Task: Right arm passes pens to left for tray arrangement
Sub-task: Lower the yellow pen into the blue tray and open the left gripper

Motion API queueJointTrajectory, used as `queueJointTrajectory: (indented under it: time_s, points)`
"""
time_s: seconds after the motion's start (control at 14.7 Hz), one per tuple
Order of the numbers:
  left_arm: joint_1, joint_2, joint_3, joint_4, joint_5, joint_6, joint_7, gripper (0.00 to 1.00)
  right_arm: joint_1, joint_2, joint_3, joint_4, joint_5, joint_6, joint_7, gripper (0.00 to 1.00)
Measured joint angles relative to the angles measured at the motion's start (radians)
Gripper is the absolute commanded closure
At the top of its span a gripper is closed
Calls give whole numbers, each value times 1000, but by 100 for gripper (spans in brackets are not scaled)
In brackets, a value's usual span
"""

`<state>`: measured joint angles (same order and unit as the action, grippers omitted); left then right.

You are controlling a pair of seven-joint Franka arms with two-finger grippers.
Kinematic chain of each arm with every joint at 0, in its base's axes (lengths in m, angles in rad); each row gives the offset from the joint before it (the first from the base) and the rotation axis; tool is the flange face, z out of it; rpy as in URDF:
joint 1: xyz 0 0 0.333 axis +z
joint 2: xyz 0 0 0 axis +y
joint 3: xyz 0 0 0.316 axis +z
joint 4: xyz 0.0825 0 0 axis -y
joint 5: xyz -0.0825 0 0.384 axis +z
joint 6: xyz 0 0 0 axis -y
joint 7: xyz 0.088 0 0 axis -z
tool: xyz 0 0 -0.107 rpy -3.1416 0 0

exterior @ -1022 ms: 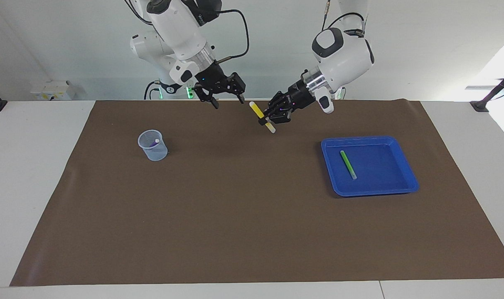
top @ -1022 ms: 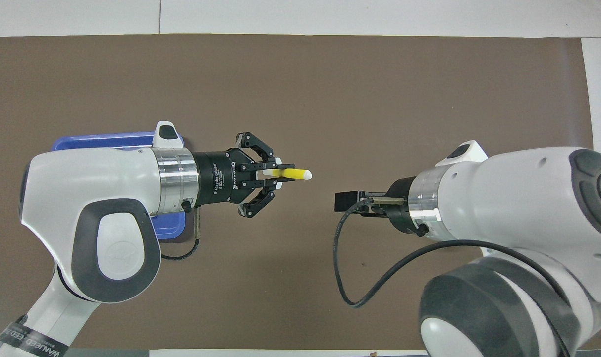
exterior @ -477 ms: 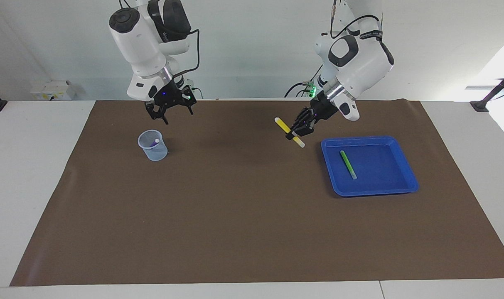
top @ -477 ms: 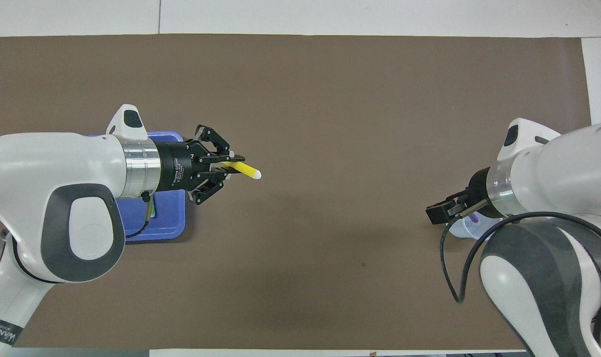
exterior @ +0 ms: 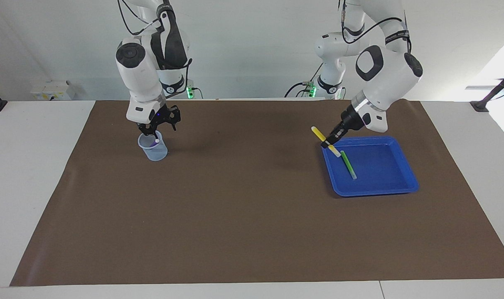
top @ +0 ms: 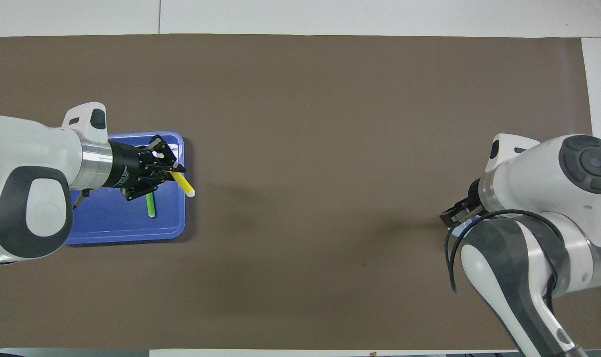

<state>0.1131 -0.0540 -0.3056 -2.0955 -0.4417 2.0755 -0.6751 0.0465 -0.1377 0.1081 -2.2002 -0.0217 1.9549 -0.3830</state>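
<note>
pens are in three spots. the left gripper is clamped tight on the yellow pen, and it hangs over the corner of the blue tray that sits closest to the middle of the table. the yellow pen is tilted. its top end sticks up and out past the tray rim, toward the middle of the table, and its pale low end points down into the tray. from above, the pen pokes out of the left gripper and its pale tip reaches past the tray edge.

just under the left gripper, the green pen lies flat on the tray floor. the low end of the yellow pen is well above the green pen, and they do not touch. from above, only a bit of the green pen shows below the gripper.

the right gripper is at the other end of the table, right over the small clear cup. its tips are at the cup's rim. it is still wide open but closing, and has hold of nothing yet. the purple pen stands in the cup right at the tips, with its pale tip up.

everything sits on a brown mat.
</note>
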Motion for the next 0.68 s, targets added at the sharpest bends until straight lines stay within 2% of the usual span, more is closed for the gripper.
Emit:
queueJointTrajectory:
  time_s: [0.14,0.41,0.68]
  points:
    - [66,30,1,-9,133,-10,160,100,-6,16,0,-6,-17,5,-14,35]
    - [135,128,3,-15,430,16,455,100,-38,19,1,-26,-20,10,-82,46]
    - [151,201,2,-64,573,176,499,100,-71,36,0,-40,-23,40,-156,50]
